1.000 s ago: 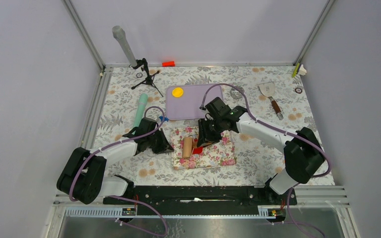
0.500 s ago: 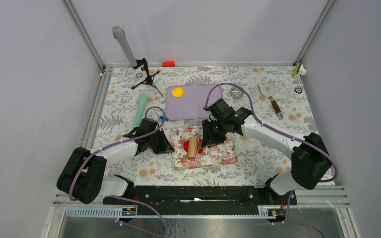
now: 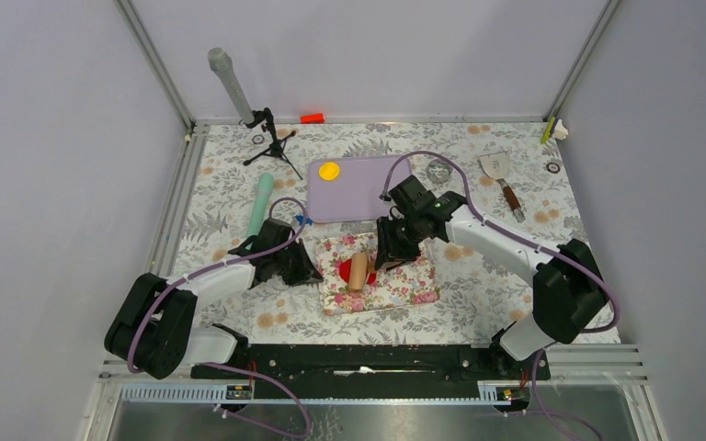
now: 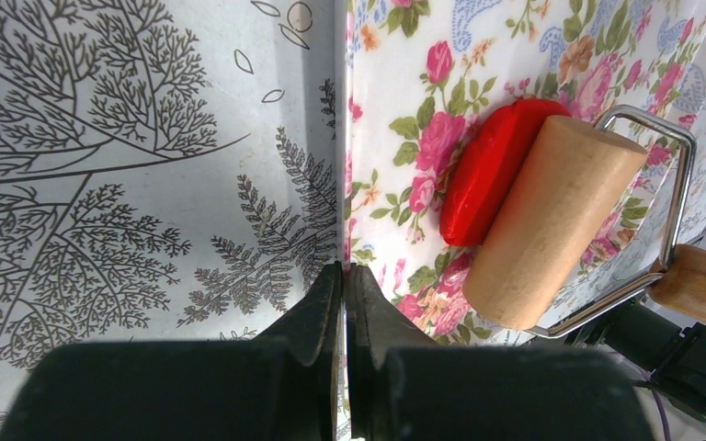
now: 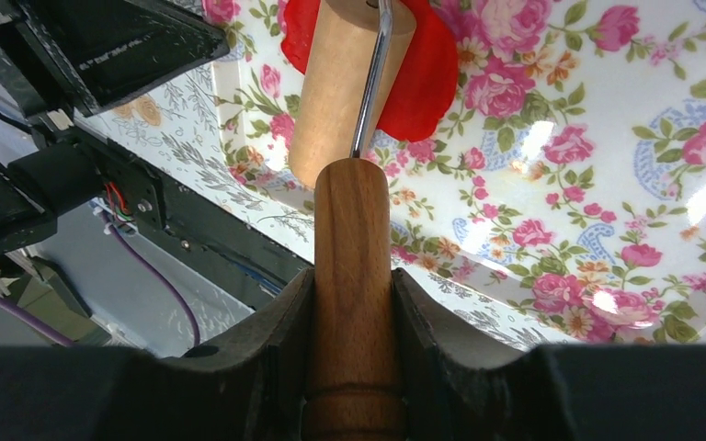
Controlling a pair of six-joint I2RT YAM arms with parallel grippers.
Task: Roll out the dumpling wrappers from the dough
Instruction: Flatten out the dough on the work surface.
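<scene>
**Roller set on the dough, floral mat [image 3: 404, 289].**
We see the right gripper [image 5: 354, 285], the nearer one, clamped on the wooden handle of the roller [image 4: 552, 225]. The drum's long axis lies across the handle. The red dough [image 4: 492, 170] lies under the drum and beyond it, toward the left gripper [image 4: 343, 276], whose jaws are together at the mat's edge. A round yellow thing [image 3: 329, 170] lies well apart. We read no lettering.
</scene>
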